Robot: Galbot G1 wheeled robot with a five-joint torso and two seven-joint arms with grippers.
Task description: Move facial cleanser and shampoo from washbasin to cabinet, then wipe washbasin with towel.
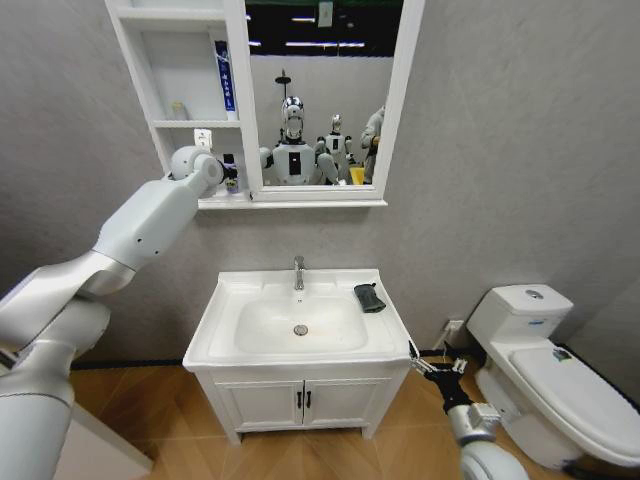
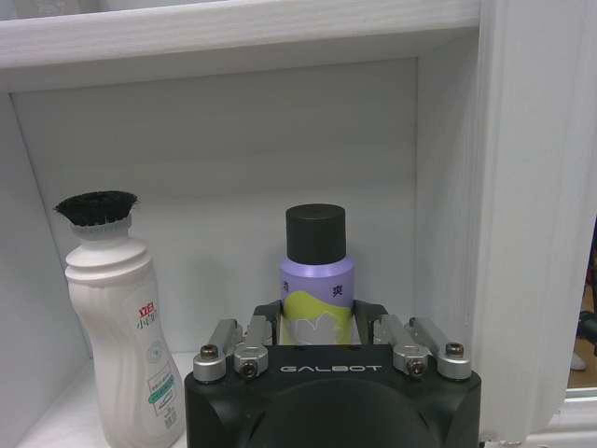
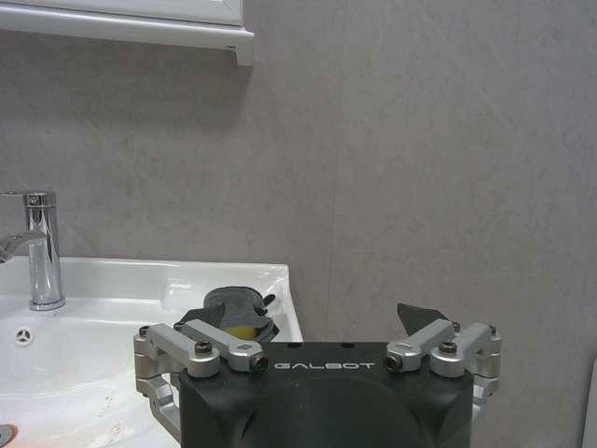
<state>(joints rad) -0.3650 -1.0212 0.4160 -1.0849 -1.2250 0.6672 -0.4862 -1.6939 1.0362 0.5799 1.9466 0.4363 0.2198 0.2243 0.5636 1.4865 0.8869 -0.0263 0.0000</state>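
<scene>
While our left gripper sits in the lowest niche of the cabinet, its fingers are closed around a purple bottle with a black cap, near a white bottle. Our right gripper hangs open beside the washbasin, where the towel lies.

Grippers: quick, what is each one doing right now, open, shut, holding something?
Left gripper: in the cabinet's bottom niche, fingers closed around the purple bottle, holding it.
Right gripper: open, empty, low beside the washbasin.
</scene>
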